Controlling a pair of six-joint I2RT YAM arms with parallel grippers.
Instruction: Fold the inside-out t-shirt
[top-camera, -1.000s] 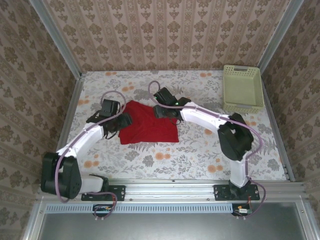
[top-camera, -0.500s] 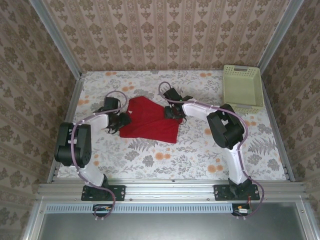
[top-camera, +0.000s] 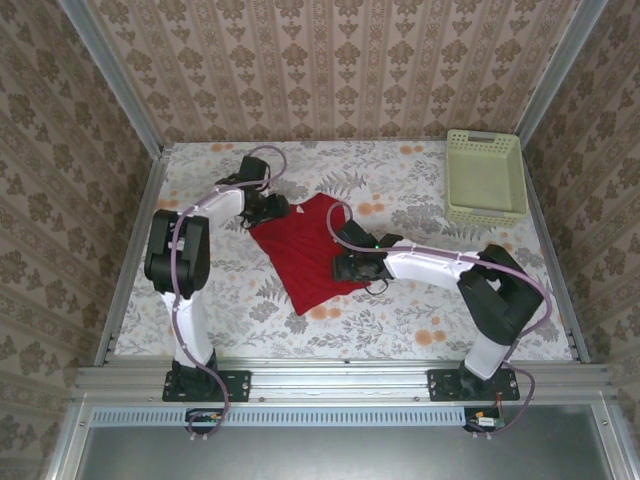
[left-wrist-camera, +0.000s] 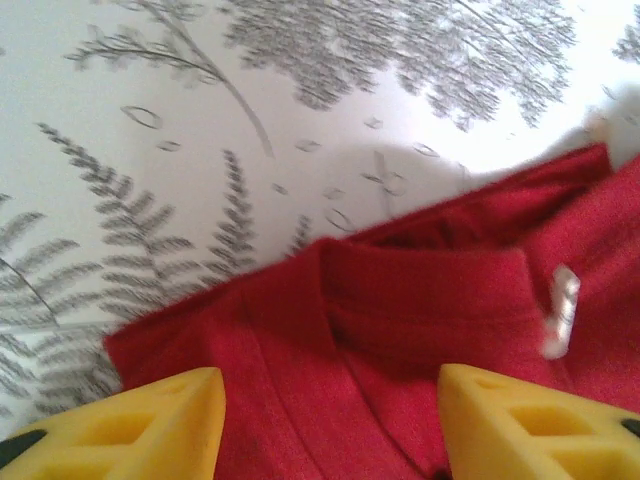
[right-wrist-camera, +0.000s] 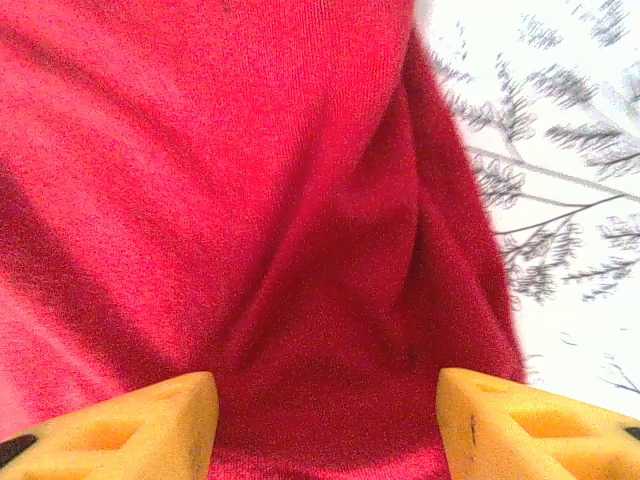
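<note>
The plain bright red cloth t-shirt (top-camera: 305, 250) lay askew mid-table, its fold seemingly still under way. At its collar the left gripper (top-camera: 270, 208), and at its right edge the right gripper (top-camera: 352, 266), stood with fingers apart, clamping nothing. The next move probably called for pinching those edges. The pale green slatted plastic basket (top-camera: 484, 134) held nothing

1. t-shirt (top-camera: 300, 255): soft red cloth, matt, with a fine knit grain.
2. table cover (top-camera: 400, 320): smooth and matt, printed with ferns and flowers.
3. basket (top-camera: 486, 213) — pale plastic, slotted walls.
4. front rail (top-camera: 340, 375) — bare metal, brushed, faintly shiny.
</note>
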